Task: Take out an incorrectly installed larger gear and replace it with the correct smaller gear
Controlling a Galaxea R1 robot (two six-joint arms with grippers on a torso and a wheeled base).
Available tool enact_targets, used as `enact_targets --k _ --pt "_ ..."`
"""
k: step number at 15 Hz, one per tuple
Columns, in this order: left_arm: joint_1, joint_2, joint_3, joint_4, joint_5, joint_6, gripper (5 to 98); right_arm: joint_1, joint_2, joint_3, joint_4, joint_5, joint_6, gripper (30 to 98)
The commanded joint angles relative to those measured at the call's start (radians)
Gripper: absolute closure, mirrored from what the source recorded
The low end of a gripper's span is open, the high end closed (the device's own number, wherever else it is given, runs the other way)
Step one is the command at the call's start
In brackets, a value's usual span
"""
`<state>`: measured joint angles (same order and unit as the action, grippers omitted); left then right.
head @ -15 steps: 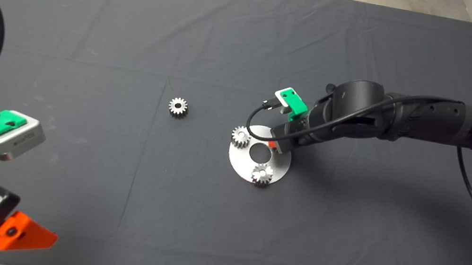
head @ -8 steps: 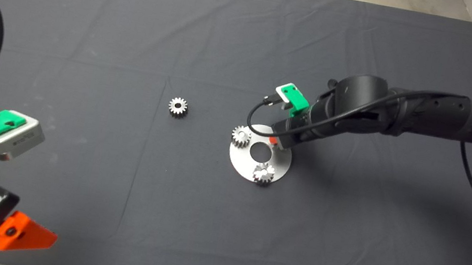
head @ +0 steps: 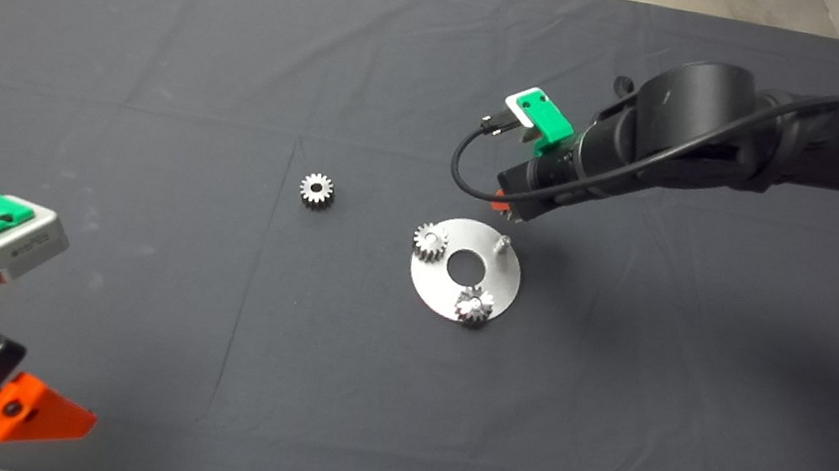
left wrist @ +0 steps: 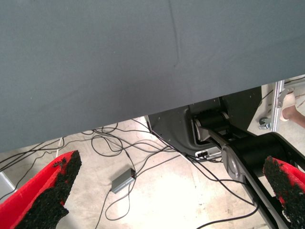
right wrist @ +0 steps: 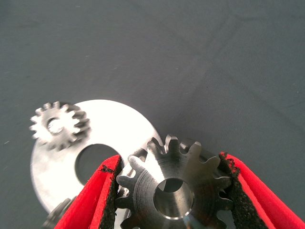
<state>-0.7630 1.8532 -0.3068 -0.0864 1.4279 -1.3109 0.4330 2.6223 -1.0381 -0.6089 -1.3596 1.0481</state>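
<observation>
While the left end effector (left wrist: 162,191) gapes wide, the right end effector (right wrist: 174,191) clamps the larger gear (right wrist: 174,188).

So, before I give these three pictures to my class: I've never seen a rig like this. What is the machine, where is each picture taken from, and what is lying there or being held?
It is a robot with two black arms at a table with a dark mat. The head view looks down from above. The other two come from cameras on the wrists.

The right gripper hangs above a round silver plate, shut on the larger gear, between its red fingers. On the plate sit two small gears and a bare pin. The smaller gear lies loose on the mat, apart from the plate.

The left gripper waits open at the mat's near left edge; its camera shows cables on the floor.
</observation>
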Motion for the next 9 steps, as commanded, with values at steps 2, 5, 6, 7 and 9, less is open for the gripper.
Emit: enact_targets --k 2,5,6,7,9 --pt "-0.015 0.007 0.013 -0.013 -0.001 0.004 5.3 0.043 -0.235 0.212 0.063 -0.078 0.031 78.1" --pt "-0.015 0.01 0.013 -0.013 -0.019 0.004 5.3 0.026 -0.373 0.308 0.063 -0.082 0.049 78.2" --pt "-0.015 0.01 0.012 -0.013 -0.023 0.005 5.3 0.01 -0.393 0.318 0.063 -0.082 0.049 78.2" --pt "-0.015 0.01 0.011 -0.013 -0.023 0.005 5.3 -0.003 -0.402 0.319 0.063 -0.082 0.05 78.2" --pt "-0.015 0.008 0.011 -0.013 -0.023 0.005 5.3 -0.043 -0.403 0.32 0.057 -0.084 0.104 78.1"
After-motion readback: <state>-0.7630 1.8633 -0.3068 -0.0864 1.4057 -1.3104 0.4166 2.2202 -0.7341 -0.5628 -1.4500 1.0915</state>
